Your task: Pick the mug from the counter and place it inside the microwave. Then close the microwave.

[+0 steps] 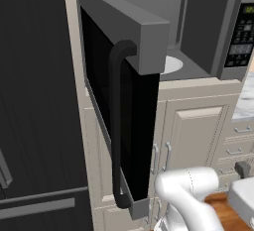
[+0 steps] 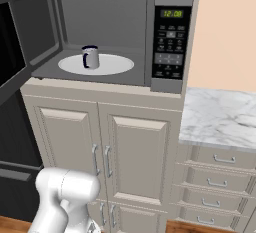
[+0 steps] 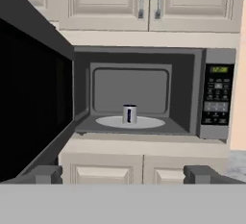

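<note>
The mug (image 2: 90, 57) stands upright on the white turntable (image 2: 112, 66) inside the microwave (image 2: 170, 37), its dark handle facing outward. It is small and centred in the hand view, where the mug (image 3: 129, 114) sits deep in the cavity. The microwave door (image 1: 124, 111) is swung wide open to the left, its curved black handle (image 1: 116, 126) facing the left base camera and hiding the mug there. My gripper (image 3: 124, 174) is open, well back from the microwave, with nothing between its fingertips (image 3: 45, 174). The counter (image 2: 220, 117) lies to the right, below the microwave.
Beige cabinet doors (image 2: 125, 152) sit under the microwave and more cabinets (image 3: 144, 2) above it. Drawers (image 2: 220, 177) are under the counter. A tall black fridge (image 1: 34, 101) stands left of the open door. My white arm (image 2: 65, 197) rises low in front.
</note>
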You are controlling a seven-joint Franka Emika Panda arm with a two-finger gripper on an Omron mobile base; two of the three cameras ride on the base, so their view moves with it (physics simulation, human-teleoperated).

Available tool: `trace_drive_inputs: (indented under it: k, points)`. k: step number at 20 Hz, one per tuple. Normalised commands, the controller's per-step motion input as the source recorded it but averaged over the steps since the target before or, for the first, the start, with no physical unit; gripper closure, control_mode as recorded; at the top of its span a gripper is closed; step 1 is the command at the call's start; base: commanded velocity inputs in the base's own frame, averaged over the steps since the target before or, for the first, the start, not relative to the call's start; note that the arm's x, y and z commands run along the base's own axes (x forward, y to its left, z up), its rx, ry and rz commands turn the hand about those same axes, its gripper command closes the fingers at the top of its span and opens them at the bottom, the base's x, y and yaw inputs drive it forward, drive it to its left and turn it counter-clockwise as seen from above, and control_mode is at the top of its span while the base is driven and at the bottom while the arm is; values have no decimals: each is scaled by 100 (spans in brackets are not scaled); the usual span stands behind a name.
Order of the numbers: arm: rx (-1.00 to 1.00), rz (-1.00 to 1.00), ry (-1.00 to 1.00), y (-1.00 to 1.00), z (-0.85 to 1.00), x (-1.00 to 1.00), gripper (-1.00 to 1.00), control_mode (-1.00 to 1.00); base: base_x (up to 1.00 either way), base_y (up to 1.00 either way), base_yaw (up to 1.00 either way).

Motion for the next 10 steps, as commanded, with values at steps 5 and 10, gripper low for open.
trace_drive_inputs:
  k: [5, 10]
  points:
    - [-5, -10, -1, 33, 1, -29, -100, -100, 0, 0, 0]
    - [-5, -22, -4, 26, -1, -36, -100, -100, 0, 0, 0]
